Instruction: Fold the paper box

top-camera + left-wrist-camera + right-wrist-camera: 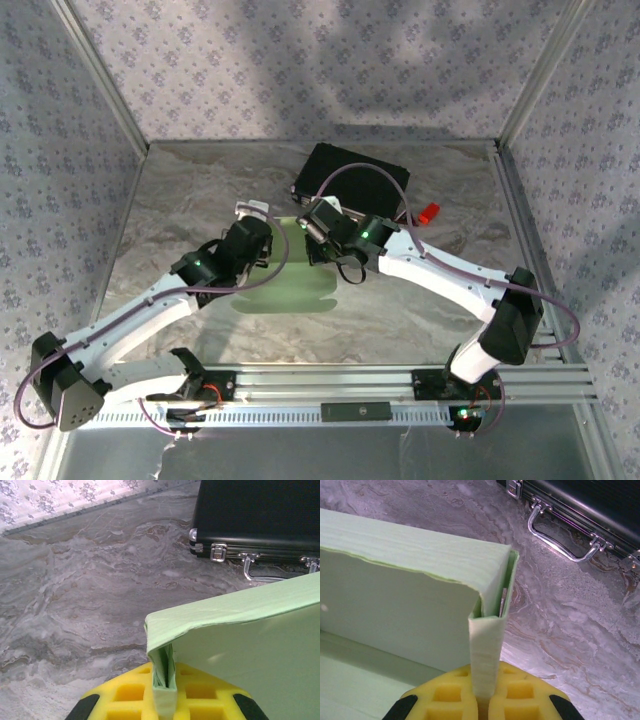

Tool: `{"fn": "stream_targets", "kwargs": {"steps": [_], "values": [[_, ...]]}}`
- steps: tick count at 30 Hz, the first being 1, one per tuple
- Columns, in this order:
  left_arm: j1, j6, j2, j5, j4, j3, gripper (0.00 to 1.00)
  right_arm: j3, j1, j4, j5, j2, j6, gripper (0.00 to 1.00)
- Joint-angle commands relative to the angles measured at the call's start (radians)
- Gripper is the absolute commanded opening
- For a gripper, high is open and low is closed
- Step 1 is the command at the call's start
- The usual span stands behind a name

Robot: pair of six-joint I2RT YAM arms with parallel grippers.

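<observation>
Paper box (240, 645), thin pale-green card, corners pinched by left fingers (125, 696), right fingers (522, 694)

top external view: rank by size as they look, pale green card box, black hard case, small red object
1-2. Black hard case and pale green card box: too alike to rank, and the box is partly covered.
3. Small red object, clearly smallest.

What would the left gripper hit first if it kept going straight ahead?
The left gripper is shut on a corner fold of the paper box, so that green card comes first. Past it, probably the marble tabletop; the black case sits rightward.
</observation>
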Motion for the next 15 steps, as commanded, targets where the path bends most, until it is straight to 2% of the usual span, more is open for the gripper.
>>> {"fn": "stream_targets", "kwargs": {"steps": [1,2,3,4,6,9,15], "values": [[-0.01,0.014,-0.003,-0.007,0.009,0.034,0.12,0.036,0.023,0.003,-0.04,-0.013,0.003,0.0],[-0.002,0.012,-0.014,0.02,0.008,0.033,0.31,0.032,0.019,0.004,-0.041,-0.013,0.002,0.0],[0.011,0.007,-0.027,0.085,0.008,0.033,0.41,0.026,0.012,0.005,-0.041,-0.016,0.002,0.0],[0.022,0.002,-0.041,0.124,0.006,0.033,0.45,0.021,0.008,0.006,-0.042,-0.019,0.002,0.0],[0.056,-0.017,-0.074,0.203,-0.005,0.031,0.52,0.011,-0.003,0.011,-0.048,-0.025,0.002,0.0],[0.087,-0.034,-0.112,0.283,-0.045,0.047,0.56,0.004,-0.017,0.014,-0.053,-0.028,-0.003,0.0],[0.094,-0.059,-0.162,0.314,-0.14,0.057,0.6,-0.006,-0.041,0.024,-0.066,-0.033,-0.005,0.0]]}}
